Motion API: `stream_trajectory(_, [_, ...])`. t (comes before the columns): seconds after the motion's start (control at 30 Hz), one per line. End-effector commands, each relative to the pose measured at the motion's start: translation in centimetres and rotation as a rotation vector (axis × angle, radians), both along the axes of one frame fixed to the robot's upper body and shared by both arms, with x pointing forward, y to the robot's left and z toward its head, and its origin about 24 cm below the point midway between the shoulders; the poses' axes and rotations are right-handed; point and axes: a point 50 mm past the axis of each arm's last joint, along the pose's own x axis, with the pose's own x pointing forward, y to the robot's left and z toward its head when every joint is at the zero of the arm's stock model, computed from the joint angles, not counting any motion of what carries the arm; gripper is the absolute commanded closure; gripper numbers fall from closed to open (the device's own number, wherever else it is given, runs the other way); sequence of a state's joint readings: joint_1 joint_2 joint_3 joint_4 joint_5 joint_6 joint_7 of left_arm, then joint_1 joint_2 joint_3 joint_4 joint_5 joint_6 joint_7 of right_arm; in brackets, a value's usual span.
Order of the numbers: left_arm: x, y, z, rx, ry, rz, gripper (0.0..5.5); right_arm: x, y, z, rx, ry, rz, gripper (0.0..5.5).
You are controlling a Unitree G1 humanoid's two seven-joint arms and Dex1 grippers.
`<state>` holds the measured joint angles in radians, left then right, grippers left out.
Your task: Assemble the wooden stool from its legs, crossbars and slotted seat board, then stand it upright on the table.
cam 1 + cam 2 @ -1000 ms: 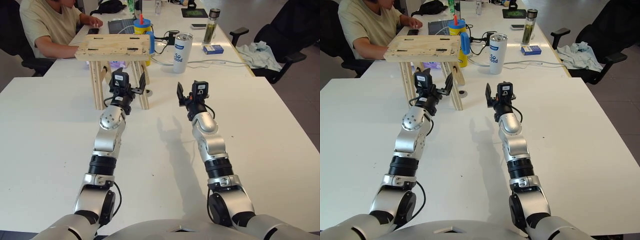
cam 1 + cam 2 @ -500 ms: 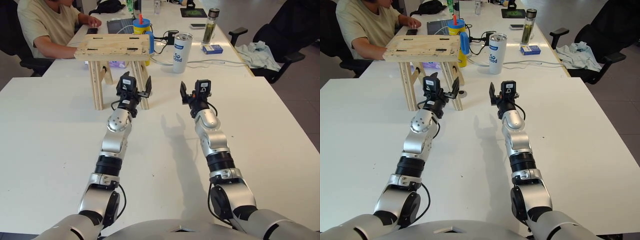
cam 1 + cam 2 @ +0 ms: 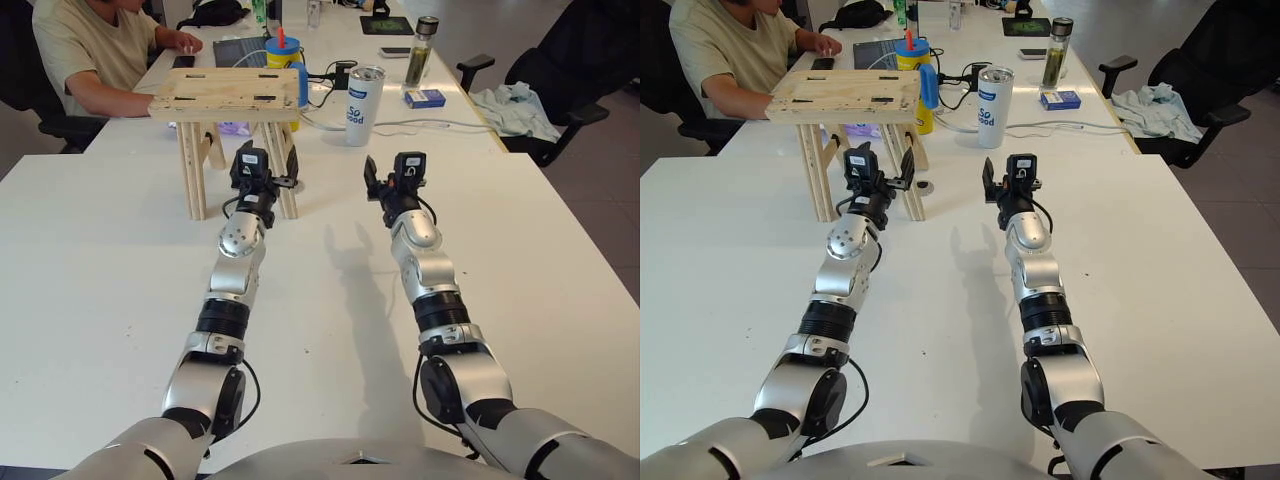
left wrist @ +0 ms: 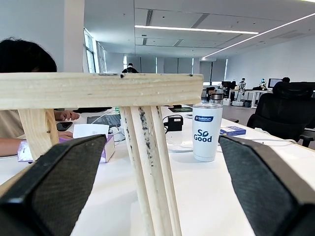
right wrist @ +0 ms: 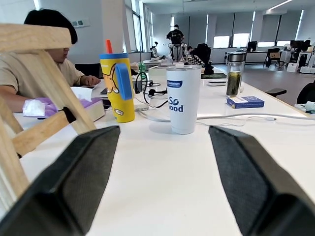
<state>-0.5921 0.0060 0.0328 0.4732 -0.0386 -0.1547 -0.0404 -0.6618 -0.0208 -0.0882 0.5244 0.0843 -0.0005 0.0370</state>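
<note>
Pale wood stool (image 3: 225, 95) stands upright on the white table (image 3: 540, 260), seat board on top.
My left gripper (image 3: 262, 180) hangs released just in front of the stool's near leg (image 4: 147, 162), jaws spread either side of it without touching. I judge that leaves the stool standing on its own. My right gripper (image 3: 388, 180), also spread and empty, waits off the stool's right side, short of the tumbler (image 3: 365, 105) beyond.

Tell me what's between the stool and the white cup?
A yellow bottle stands between the stool and white cup, seen in the right wrist view.
</note>
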Motion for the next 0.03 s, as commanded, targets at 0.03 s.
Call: stream_trajectory(0.03, [0.51,-0.38,0.93,-0.011,-0.034,0.006,1.28,0.44,0.24,0.75,-0.019,-0.013,0.026,2.12])
